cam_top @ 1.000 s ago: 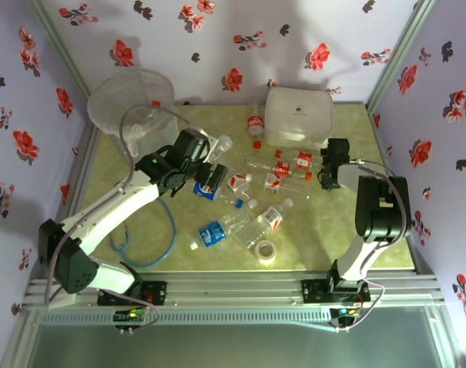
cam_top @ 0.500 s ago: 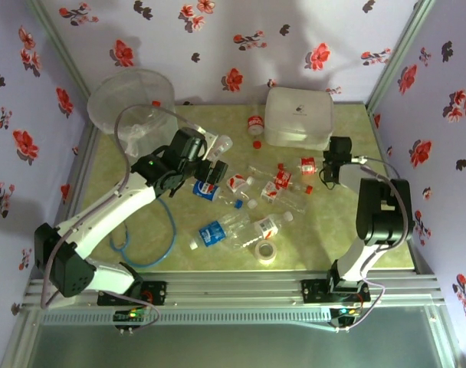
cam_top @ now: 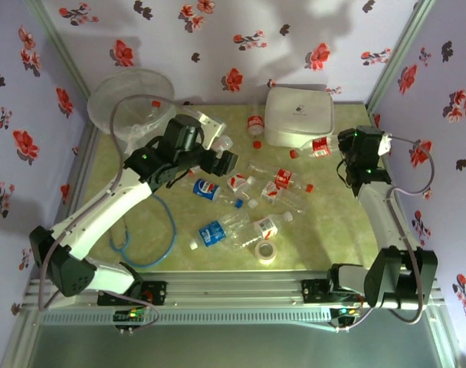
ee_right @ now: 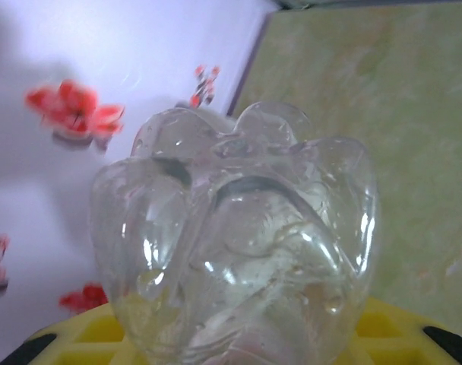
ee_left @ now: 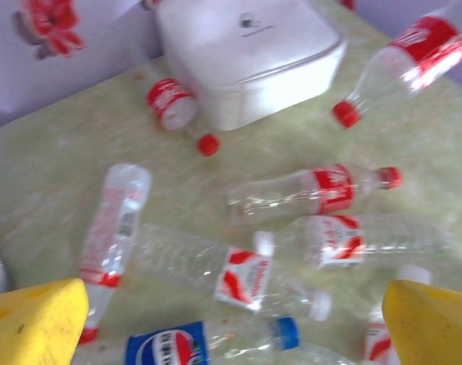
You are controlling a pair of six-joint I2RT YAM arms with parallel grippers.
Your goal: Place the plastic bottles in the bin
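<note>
Right claw (cam_top: 345,146): clamped on the base end of a red-label bottle (cam_top: 319,147). The bottle is held sideways just beside the white box (cam_top: 298,115), with its red cap pointing toward mid-bench. From the wrist, its clear lobed bottom sits against the yellow pads.
Left claw (cam_top: 221,162): fingers wide apart with nothing between them, hovering above the scatter.
Plastic bottles (cam_top: 283,179): lying loose on the bench (cam_top: 325,230) between the arms, with red and blue labels.
Bin (cam_top: 129,100): back left corner, well apart from the held bottle.
Tape roll (cam_top: 265,251): near the front edge, just beside the nearest bottles.
</note>
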